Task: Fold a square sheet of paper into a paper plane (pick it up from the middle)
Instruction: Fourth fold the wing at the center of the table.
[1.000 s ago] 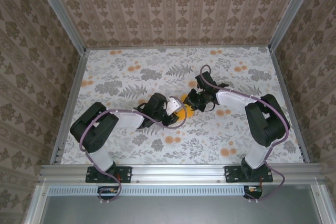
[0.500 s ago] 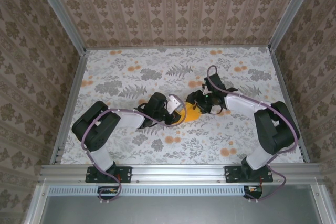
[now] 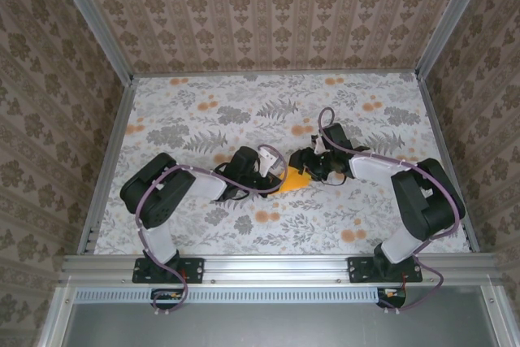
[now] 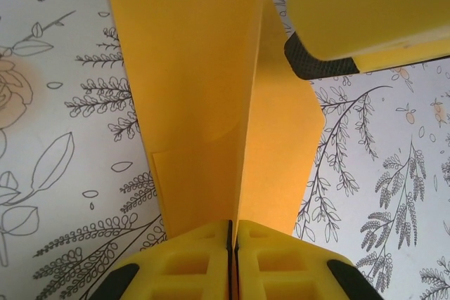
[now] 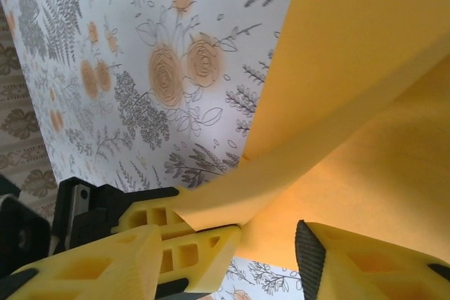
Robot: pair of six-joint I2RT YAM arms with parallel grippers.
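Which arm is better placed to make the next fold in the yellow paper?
Probably the right. The right gripper is open and free, with a loose flap of the paper at its jaws. The left gripper is shut on the paper's crease, holding it.

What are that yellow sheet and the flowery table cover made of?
The yellow sheet looks like thin matte paper: it holds sharp creases and flat folded flaps. The flowery table cover seems printed cloth or vinyl, matte; no weave is visible.
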